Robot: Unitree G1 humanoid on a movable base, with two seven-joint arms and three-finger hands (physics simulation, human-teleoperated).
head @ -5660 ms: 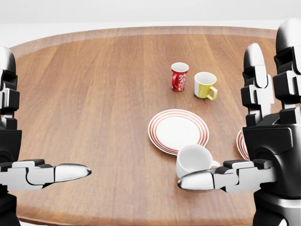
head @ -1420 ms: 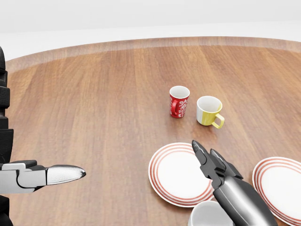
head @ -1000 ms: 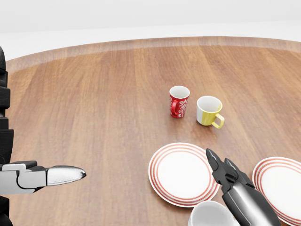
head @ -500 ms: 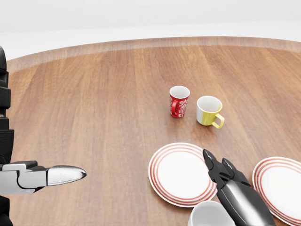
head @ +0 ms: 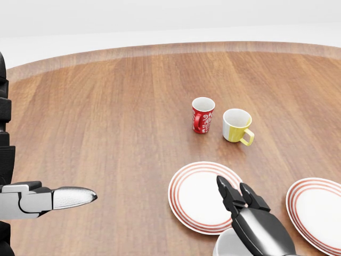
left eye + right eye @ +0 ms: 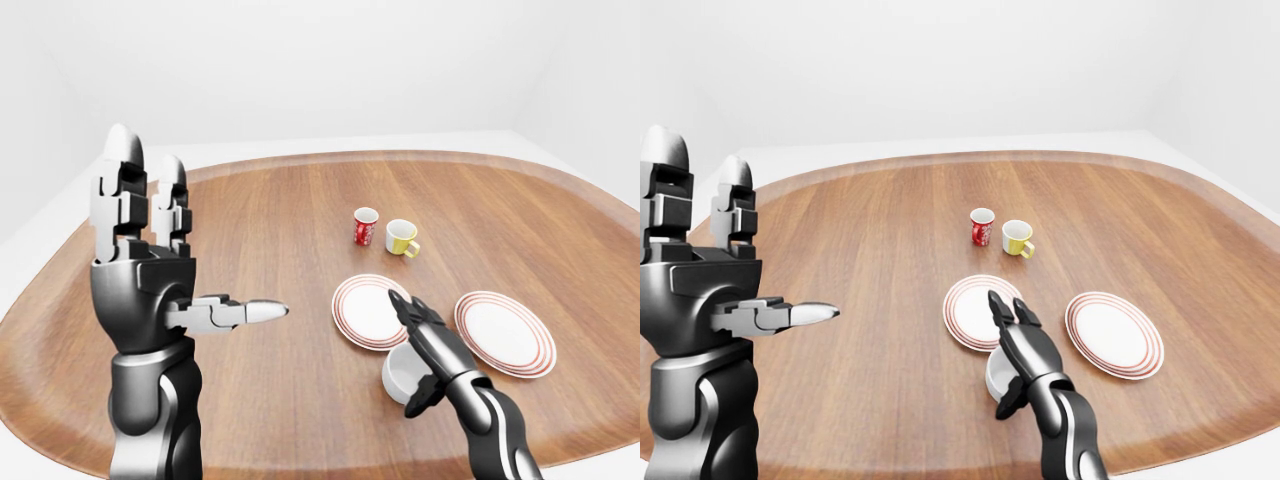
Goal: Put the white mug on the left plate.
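The white mug (image 6: 398, 376) rests on the table just below the bottom rim of the left plate (image 6: 362, 310), a white plate with red rings. My right hand (image 6: 405, 355) lies over the mug. Its fingers (image 5: 230, 194) stretch out above the mug toward the plate, and its thumb hangs down at the mug's lower right side. The hand is open and not closed round the mug, and it hides much of the mug in the head view. My left hand (image 6: 185, 265) is raised at the left, open and empty, far from the mug.
A second ringed plate (image 6: 505, 331) lies to the right of the first. A red patterned mug (image 6: 365, 227) and a yellow mug (image 6: 402, 237) stand upright above the plates. The wooden table's rounded edge (image 6: 300, 462) runs along the top of the head view.
Since the earliest frame the head view has shifted and my right hand has come down from upright. In the last second that hand slid left, over the mug; the mug and left hand stayed put.
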